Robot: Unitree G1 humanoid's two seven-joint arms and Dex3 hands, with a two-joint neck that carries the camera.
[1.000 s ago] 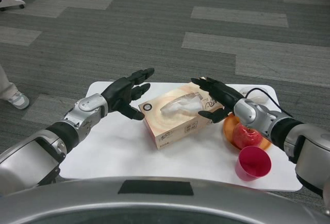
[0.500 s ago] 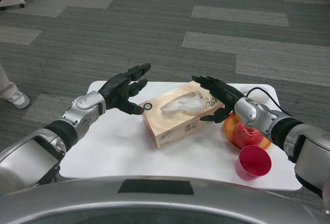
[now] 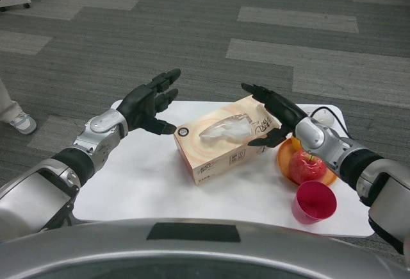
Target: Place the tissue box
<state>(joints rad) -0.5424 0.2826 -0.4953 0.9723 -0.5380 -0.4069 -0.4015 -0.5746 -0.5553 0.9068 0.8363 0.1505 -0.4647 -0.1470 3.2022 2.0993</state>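
At frame centre the tissue box (image 3: 222, 140) lay flat on the white surface (image 3: 147, 183); it looked light, stiff-sided but crushable cardboard, best squeezed gently at its two short ends. The left hand (image 3: 144, 102) hovered just left of it, fingers (image 3: 168, 77) spread and holding nothing. The right hand (image 3: 272, 109) stood at its right end with fingers apart, gripping nothing, though whether they touched the box I could not tell.

tan tissue box (image 3: 221, 143); red apple (image 3: 306, 167), orange plate (image 3: 284, 157); red, perhaps magenta, cup (image 3: 314, 202)
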